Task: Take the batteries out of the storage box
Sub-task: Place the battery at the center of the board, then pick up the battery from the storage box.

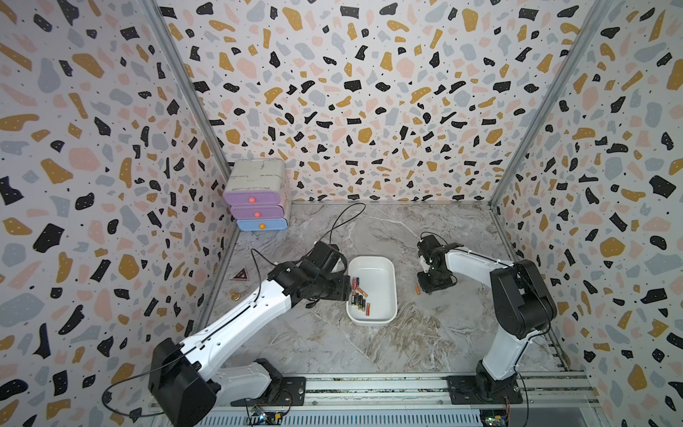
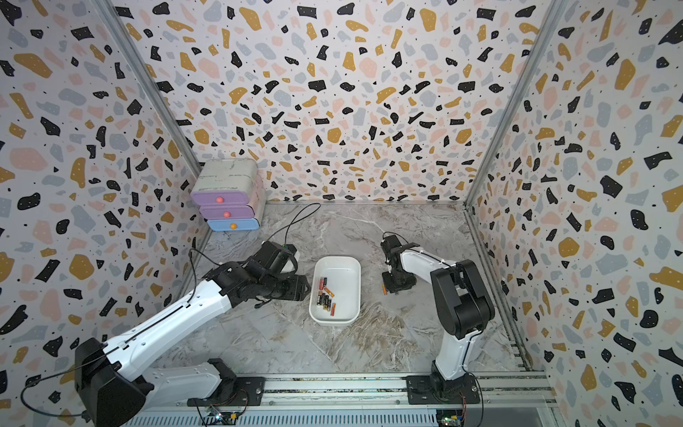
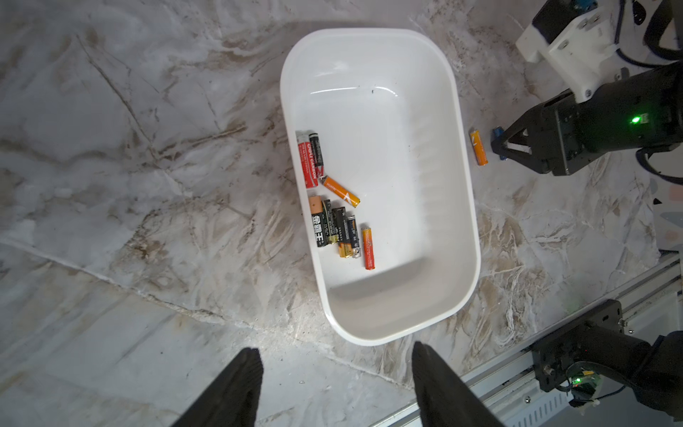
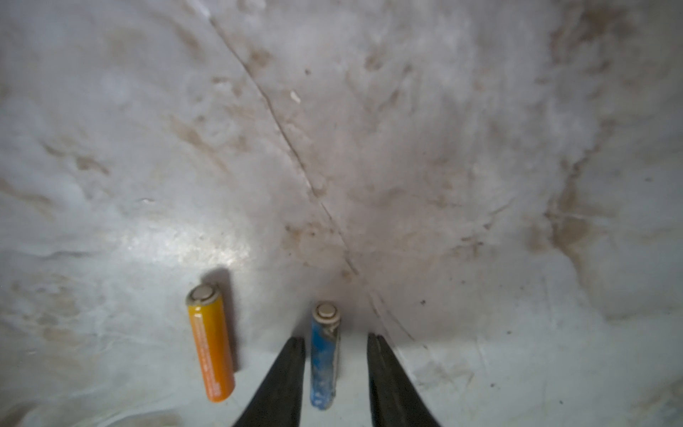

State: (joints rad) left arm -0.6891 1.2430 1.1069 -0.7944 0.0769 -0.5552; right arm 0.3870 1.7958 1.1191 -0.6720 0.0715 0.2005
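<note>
The white storage box (image 1: pixel 382 281) (image 2: pixel 345 277) (image 3: pixel 406 177) stands mid-table. Several batteries (image 1: pixel 359 295) (image 2: pixel 325 295) (image 3: pixel 334 218) in red, black and orange lie along its left side. My left gripper (image 1: pixel 345 287) (image 3: pixel 334 351) hangs open just outside the box's left wall, with nothing between its fingers. An orange battery (image 1: pixel 417 289) (image 3: pixel 478 146) (image 4: pixel 210 347) lies on the table right of the box. Beside it a blue battery (image 4: pixel 324 355) lies on the table between the parted jaws of my right gripper (image 1: pixel 425 286) (image 4: pixel 336 338), with a gap on one side.
A white drawer unit (image 1: pixel 257 196) with purple and blue drawers stands in the back left corner. A small dark triangle (image 1: pixel 240 274) and a gold piece (image 1: pixel 234 294) lie by the left wall. A metal rail (image 1: pixel 369 386) runs along the front edge.
</note>
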